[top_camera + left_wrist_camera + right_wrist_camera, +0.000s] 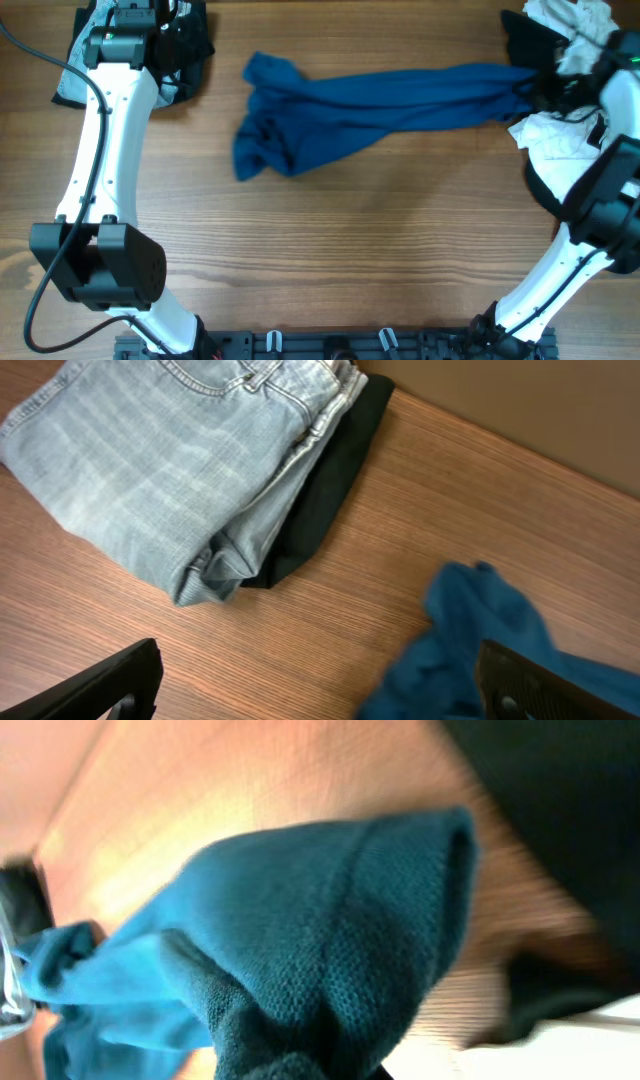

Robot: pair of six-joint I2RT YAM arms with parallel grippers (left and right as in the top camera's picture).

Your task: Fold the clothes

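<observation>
Wooden table (380, 260) is bearing a rumpled blue garment (380, 100), stretched sideways. Right gripper (546, 88) is pinching its end; left gripper (320, 665) is hovering, jaws spread.

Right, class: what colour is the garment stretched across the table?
The garment is plain dark blue; the overhead view shows it best.

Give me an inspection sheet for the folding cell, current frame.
Surface: wood table, no stains seen.
Job's things: blue garment crumpled, stretched towards the right; folded jeans on black garment; unfolded white and black pile far right.
Clutter: nothing seen.
Grippers: left gripper open, empty, near jeans; right gripper apparently shut on blue garment's end, fingers hidden.
Cables: black cable along left arm.
Surroundings: plain wall; mount rail at near edge.
</observation>
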